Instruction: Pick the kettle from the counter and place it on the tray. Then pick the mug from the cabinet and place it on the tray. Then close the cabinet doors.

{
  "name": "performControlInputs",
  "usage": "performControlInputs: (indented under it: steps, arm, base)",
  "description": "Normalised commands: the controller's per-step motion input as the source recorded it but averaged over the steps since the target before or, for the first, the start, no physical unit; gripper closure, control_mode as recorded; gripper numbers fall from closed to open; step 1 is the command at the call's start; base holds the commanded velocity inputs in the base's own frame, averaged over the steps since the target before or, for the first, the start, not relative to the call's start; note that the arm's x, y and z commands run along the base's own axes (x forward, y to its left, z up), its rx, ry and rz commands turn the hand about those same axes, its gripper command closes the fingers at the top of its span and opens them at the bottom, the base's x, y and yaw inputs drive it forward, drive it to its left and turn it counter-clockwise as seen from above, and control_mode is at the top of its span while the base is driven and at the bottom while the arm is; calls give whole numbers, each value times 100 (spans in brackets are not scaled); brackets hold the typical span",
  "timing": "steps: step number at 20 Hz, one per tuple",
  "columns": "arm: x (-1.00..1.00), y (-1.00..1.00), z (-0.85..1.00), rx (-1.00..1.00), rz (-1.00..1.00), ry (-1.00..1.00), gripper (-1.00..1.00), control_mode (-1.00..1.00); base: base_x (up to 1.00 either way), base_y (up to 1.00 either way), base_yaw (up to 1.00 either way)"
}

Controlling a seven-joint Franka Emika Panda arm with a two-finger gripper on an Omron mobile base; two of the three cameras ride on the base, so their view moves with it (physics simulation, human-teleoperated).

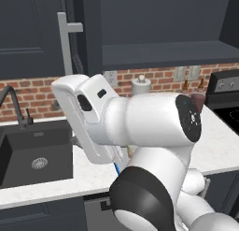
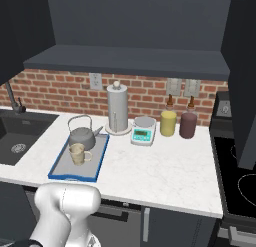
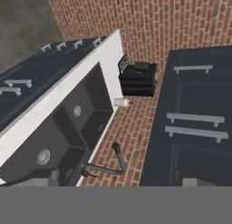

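Since the squat grey metal kettle [image 2: 82, 135] and small cream-beige mug [image 2: 77, 153] both already sit on the blue-rimmed grey tray [image 2: 100, 161] on the white marble counter [image 2: 165, 171], I'd say only the doors are left. The tall dark navy cabinet door [image 1: 70, 43] looks stiff and hinged, so push on its panel or hook the silver bar handle [image 1: 65, 40]. Claw's spread wide, holding nothing.
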Motion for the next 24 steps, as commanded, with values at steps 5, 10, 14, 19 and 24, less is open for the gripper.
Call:
performControlInputs:
  steps: [5,10,14,19,24]
  arm:
    - [40,39,1,1,-5,-3,-100,-100]
    - [42,0,0,0,-12,0,-100,-100]
    - [31,-38,0,0,-23,-2,-100,-100]
    - [39,-32,0,0,-25,-3,-100,-100]
    - [59,-56,0,0,-25,0,-100,-100]
  base:
    - [0,0,0]
    - [0,0,0]
    - [0,0,0]
    - [0,0,0]
    - [0,0,0]
